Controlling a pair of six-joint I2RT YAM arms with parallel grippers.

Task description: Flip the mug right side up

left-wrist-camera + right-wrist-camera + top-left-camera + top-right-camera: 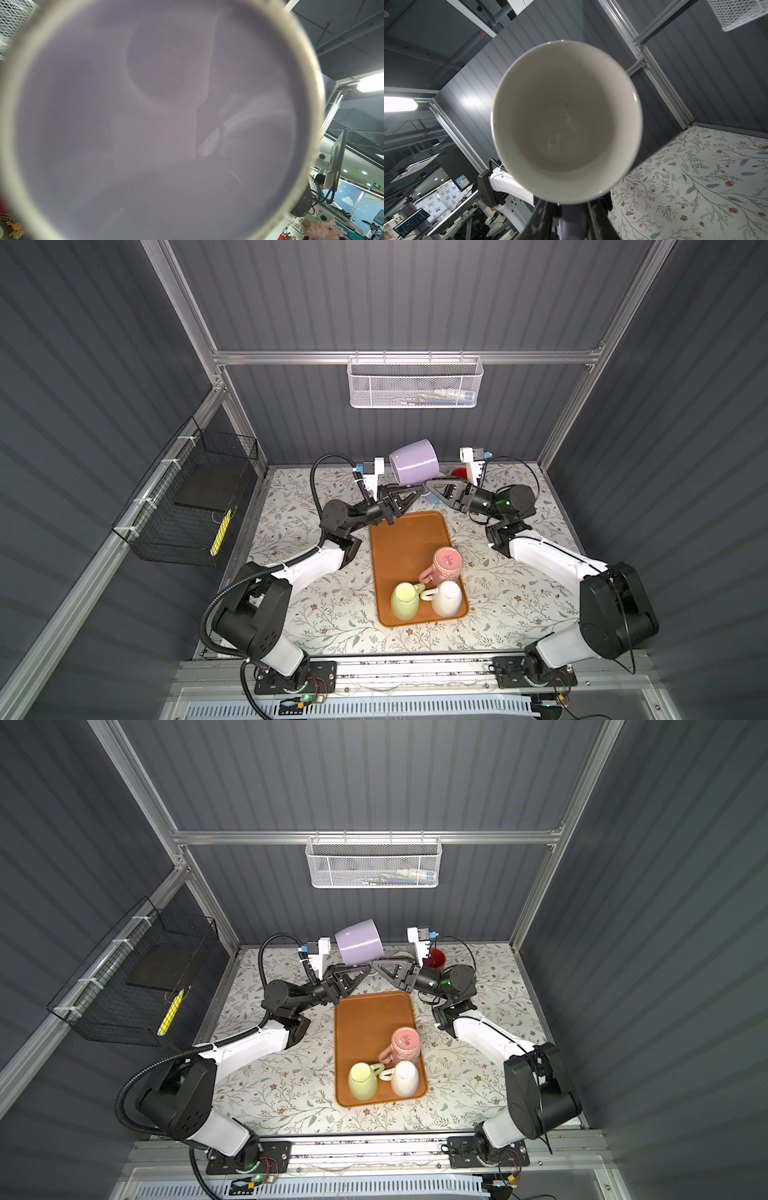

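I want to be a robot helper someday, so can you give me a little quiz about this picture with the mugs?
1. How many mugs are on the orange tray?
2. True or false: the purple mug sits on the tray too.
3. What hangs on the back wall? A) a white mesh basket B) a clock C) a towel

Key:
1. Three: pink mug, green mug, white mug.
2. False, it is held up in the air.
3. A

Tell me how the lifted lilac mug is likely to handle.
The lilac mug looks glazed and glossy, so it is probably slippery in a pinch grip. It looks like rigid ceramic, held tilted in the air; a drop could chip it. Round walls: it may roll.
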